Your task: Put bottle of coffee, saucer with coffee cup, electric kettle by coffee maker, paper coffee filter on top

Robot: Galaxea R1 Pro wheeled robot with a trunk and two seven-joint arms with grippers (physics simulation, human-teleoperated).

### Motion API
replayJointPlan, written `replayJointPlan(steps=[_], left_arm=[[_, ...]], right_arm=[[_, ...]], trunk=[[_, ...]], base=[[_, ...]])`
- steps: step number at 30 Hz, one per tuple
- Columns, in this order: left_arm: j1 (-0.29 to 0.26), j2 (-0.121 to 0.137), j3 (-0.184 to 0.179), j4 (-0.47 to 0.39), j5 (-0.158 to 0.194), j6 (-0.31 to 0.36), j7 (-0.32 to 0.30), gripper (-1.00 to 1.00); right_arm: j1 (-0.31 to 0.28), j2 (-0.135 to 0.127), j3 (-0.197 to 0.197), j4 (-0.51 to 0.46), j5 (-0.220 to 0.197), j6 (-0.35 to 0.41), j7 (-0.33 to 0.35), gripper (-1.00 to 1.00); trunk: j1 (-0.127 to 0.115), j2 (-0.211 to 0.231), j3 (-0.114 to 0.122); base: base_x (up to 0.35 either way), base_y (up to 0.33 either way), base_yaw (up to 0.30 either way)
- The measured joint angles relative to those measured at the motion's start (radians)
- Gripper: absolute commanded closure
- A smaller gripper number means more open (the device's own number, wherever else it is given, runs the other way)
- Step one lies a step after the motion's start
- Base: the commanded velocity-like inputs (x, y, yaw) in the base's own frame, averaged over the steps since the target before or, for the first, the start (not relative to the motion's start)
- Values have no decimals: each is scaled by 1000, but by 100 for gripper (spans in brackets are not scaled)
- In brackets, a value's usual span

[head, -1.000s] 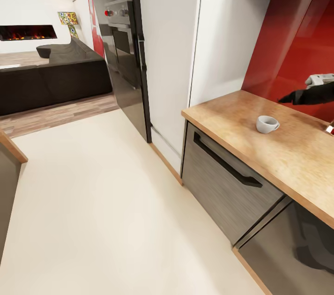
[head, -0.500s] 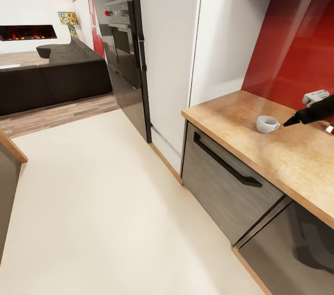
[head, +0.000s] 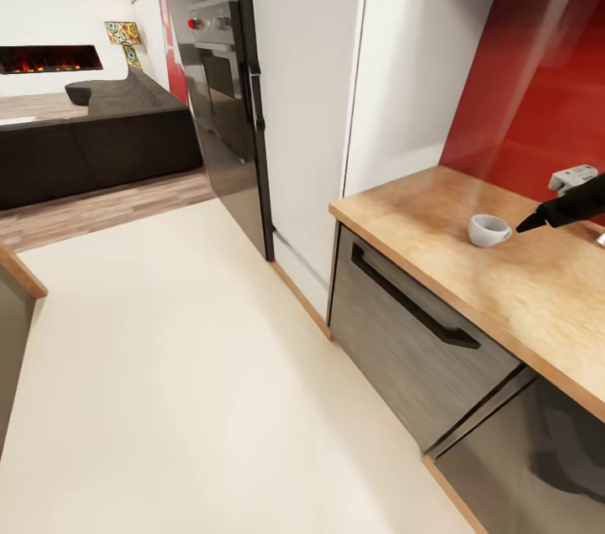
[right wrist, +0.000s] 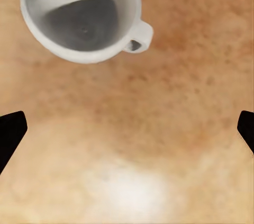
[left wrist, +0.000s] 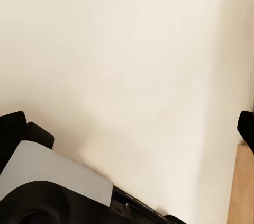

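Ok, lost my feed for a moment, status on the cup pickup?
Right tool open, empty, aimed at the coffee cup. Cup upright on the kitchen countertop, untouched. Left tool open, empty. Nothing between tool and cup.

The right arm (head: pixel 576 203) is reaching in from the right side of the head view with its gripper (head: pixel 533 224) pointing forward and slightly down, fingers (right wrist: pixel 10 134) spread wide apart and holding nothing, while the left gripper (left wrist: pixel 132 139) is also standing open.

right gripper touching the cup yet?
Apart. Right wrist view: open fingertips flank bare kitchen countertop, short of the coffee cup.
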Motion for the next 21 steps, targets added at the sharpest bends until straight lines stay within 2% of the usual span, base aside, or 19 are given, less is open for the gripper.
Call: replayJointPlan(steps=[6,21], left_arm=[[0,0,1,0,0,0,1,-100],[0,1,2,0,0,0,1,-100]], right_arm=[[0,0,0,0,1,0,0,-100],[0,0,0,-1,1,0,0,-100]], trunk=[[0,0,0],[0,0,0]], base=[[191,-94,0],[62,-43,0]])
